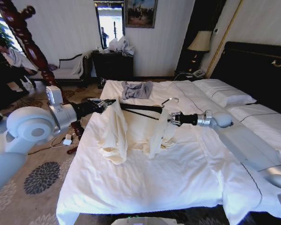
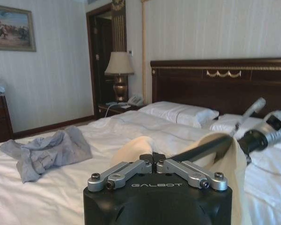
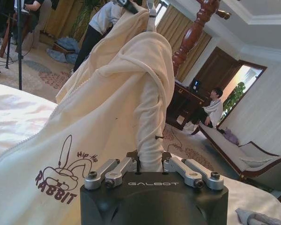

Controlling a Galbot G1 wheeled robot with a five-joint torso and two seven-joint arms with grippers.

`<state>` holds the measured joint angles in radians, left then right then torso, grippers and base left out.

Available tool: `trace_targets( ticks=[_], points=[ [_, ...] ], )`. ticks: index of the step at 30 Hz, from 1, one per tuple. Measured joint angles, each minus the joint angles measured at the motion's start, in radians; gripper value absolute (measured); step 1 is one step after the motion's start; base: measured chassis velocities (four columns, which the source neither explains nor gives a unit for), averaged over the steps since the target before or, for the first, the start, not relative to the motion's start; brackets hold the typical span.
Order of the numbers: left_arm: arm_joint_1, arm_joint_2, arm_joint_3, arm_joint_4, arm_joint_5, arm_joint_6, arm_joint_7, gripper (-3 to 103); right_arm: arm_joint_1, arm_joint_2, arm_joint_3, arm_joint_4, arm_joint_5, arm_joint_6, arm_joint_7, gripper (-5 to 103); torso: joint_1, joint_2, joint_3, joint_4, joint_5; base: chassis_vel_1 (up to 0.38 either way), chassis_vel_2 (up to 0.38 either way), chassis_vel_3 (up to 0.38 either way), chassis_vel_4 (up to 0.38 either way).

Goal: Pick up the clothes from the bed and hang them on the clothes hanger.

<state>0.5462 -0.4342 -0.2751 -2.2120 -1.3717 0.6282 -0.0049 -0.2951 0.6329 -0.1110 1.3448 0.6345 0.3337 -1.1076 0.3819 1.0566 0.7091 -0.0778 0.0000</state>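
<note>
Both arms outstretched over bed [image 1: 145, 187]: left gripper [image 1: 110, 101] jaws pinching cream jacket, right gripper [image 1: 170, 119] jaws pinching cream jacket [image 1: 131, 129]; hanger's long axis runs nine-to-three.

The cream clothes [image 1: 131, 133], printed with a dark rabbit and lettering, drape over the black hanger [image 1: 141, 108], held level above the white bed [image 1: 145, 183]. Its silver hook [image 1: 170, 100] points toward 1 o'clock; sleeves hang down toward the sheet at 6 o'clock.
</note>
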Motion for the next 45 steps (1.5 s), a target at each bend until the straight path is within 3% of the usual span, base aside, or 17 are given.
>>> trace_targets(
  ticks=[12, 20, 32, 40, 45],
  points=[
    [-0.002, 0.007, 0.076, -0.010, 0.103, 0.030, -0.016, 0, 0.030, 0.016, -0.021, 0.001, 0.002, -0.023, -0.007, 19, 0.000, 0.000, 0.000, -0.0002, -0.0001, 0.000, 0.000, 0.000, 0.000],
    [-0.036, 0.005, 0.109, -0.028, 0.107, 0.027, 0.006, 0, 0.045, 0.060, -0.063, 0.002, -0.009, -0.029, -0.011, 19, 0.000, 0.000, 0.000, 0.0005, 0.0000, 0.000, 0.000, 0.000, 0.000],
    [-0.262, -0.054, 0.320, 0.021, 0.107, 0.012, 0.018, 0, 0.062, 0.085, -0.093, -0.002, -0.018, -0.030, -0.012, 19, 0.000, 0.000, 0.000, 0.0001, -0.0001, 0.000, 0.000, 0.000, 0.000],
    [-0.356, -0.109, 0.411, 0.061, 0.088, 0.012, 0.018, 0, 0.066, 0.085, -0.097, -0.006, -0.021, -0.022, -0.031, 19, 0.000, 0.000, 0.000, 0.0002, 0.0000, 0.000, 0.000, 0.000, 0.000],
    [-0.400, -0.142, 0.443, 0.099, 0.062, -0.008, 0.050, 0, 0.055, 0.082, -0.095, -0.006, -0.024, -0.011, -0.048, 19, 0.000, 0.000, 0.000, 0.0000, 0.0002, 0.000, 0.000, 0.000, 0.000]
  ],
)
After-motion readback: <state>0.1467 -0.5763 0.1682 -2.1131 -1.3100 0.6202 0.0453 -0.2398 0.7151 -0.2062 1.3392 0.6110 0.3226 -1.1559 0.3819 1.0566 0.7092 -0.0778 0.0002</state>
